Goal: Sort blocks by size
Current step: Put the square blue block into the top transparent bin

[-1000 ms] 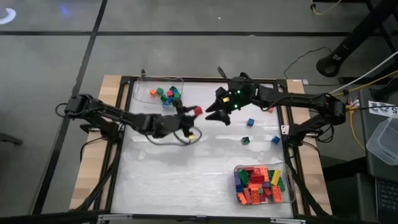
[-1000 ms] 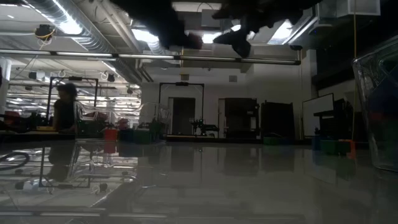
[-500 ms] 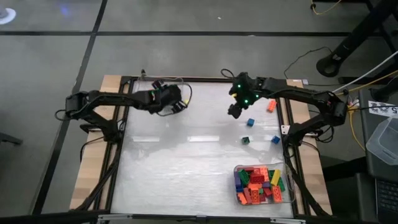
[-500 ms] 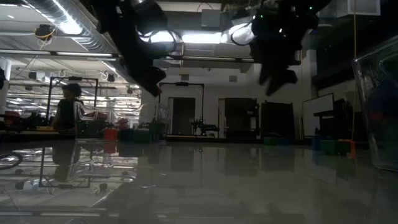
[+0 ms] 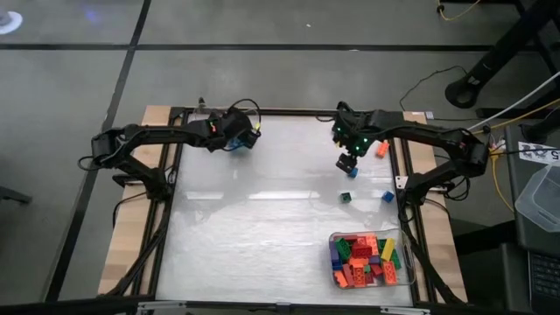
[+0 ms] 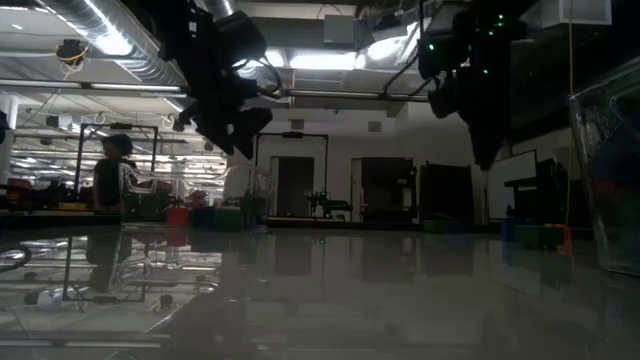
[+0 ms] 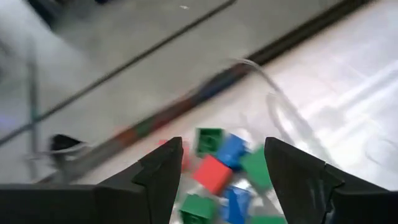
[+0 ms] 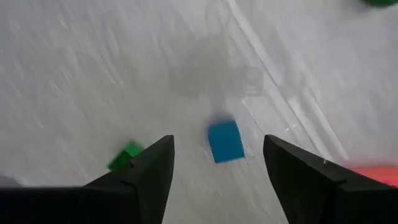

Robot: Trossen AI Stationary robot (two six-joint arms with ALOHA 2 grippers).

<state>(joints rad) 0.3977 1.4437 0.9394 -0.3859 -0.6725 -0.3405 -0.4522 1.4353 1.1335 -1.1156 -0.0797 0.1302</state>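
My left gripper [image 5: 243,140] hangs open over the clear tray [image 7: 283,115] at the table's far left. In the left wrist view, short red [image 7: 213,174], green [image 7: 209,140] and blue [image 7: 231,151] blocks lie in that tray below its fingers. My right gripper [image 5: 347,163] points down, open, well above a loose blue block [image 8: 225,142] that lies flat on the table. A small green block [image 8: 127,155] lies on the table beside it. Neither gripper holds anything.
Another blue block [image 5: 388,197] and an orange one [image 5: 381,149] lie loose near the table's right edge. A clear tray [image 5: 411,262] full of longer blocks stands at the near right. The table's middle and near left show bare white surface. A person is in the room behind [image 6: 105,180].
My left gripper has swung from the table's middle toward the far-left tray with a red block, rolled, and opened; a red block now lies in the tray. My right gripper has gone toward the right edge and down, and tipped until it points down over the blue block.
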